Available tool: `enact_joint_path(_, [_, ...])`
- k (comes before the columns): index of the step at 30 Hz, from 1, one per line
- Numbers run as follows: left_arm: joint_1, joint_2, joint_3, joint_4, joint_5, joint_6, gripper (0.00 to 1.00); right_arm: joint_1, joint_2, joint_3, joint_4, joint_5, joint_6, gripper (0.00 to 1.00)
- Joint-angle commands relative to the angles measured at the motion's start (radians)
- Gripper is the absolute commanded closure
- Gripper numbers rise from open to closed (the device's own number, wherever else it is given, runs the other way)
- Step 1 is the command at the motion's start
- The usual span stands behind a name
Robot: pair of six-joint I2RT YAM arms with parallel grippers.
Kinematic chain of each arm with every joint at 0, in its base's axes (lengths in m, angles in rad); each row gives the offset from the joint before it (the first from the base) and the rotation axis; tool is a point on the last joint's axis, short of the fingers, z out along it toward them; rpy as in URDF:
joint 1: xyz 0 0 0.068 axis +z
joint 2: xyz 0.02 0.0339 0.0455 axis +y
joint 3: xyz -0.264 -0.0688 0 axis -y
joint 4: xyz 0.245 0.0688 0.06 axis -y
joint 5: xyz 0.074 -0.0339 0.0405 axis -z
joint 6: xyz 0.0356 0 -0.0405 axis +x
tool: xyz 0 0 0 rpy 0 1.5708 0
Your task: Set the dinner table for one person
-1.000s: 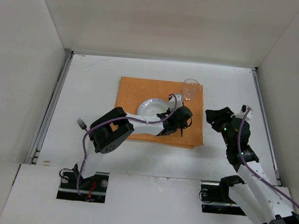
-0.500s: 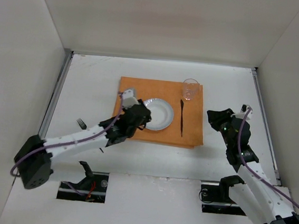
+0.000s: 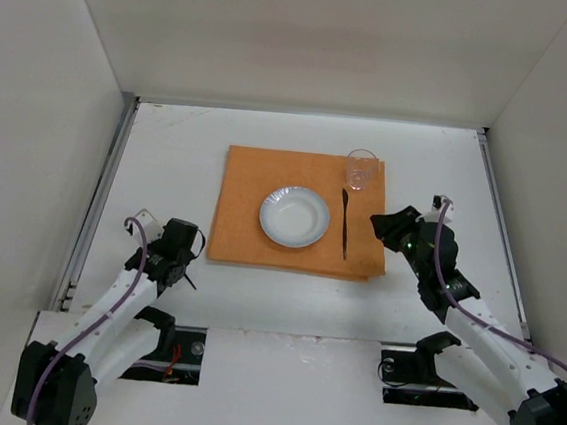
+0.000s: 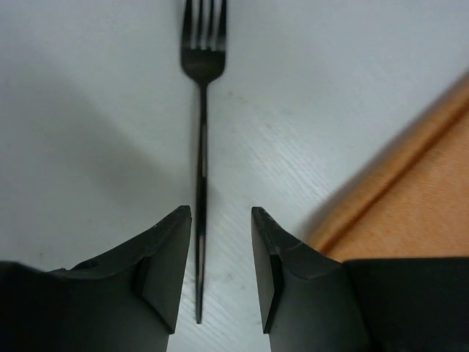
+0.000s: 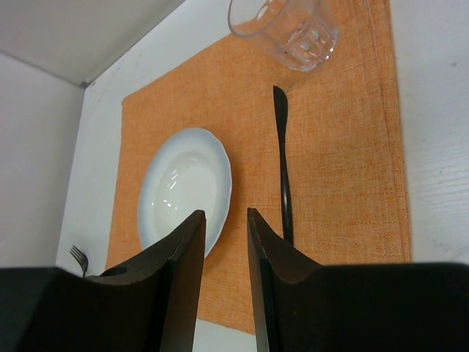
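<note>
The dinner table carries an empty plate and glass; left hand and right hand are slightly parted, gripping nothing.

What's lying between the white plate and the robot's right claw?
A black knife on the orange placemat, between the plate and the right gripper, seen in the top view.

The dinner table lies flat, rectangular and matte white.

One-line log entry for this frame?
left gripper: open, astride fork on dinner table | right gripper: open, empty | placemat: holds plate, knife, glass
</note>
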Motion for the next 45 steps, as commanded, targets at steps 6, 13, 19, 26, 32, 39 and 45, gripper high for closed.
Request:
enact_joint_path(6, [0.095,0.078,-0.038,0.107,0.074,0.077,0.67,0.036,0.038,0.056,0.072,0.002,-0.031,0.64])
enact_joint_path(13, [0.127,0.139,-0.064,0.173,0.121,0.080,0.74,0.047,0.041,0.056,0.072,0.008,-0.031,0.63])
enact_joint_path(19, [0.170,0.162,-0.084,0.203,0.181,0.087,0.85,0.045,0.014,0.050,0.062,0.026,-0.034,0.62])
enact_joint_path(26, [0.170,0.026,-0.068,0.176,0.172,0.097,0.98,0.038,0.000,0.048,0.045,0.052,-0.043,0.61])
enact_joint_path(32, [0.104,0.012,0.063,0.183,0.111,0.136,0.98,0.045,0.038,0.053,0.056,0.054,-0.045,0.61])
enact_joint_path(39, [-0.120,0.336,0.363,0.292,0.111,0.346,0.96,0.047,0.061,0.056,0.065,0.063,-0.041,0.61])
enact_joint_path(45, [-0.224,0.649,0.589,0.314,0.129,0.524,0.96,0.048,0.055,0.053,0.067,0.075,-0.046,0.56])
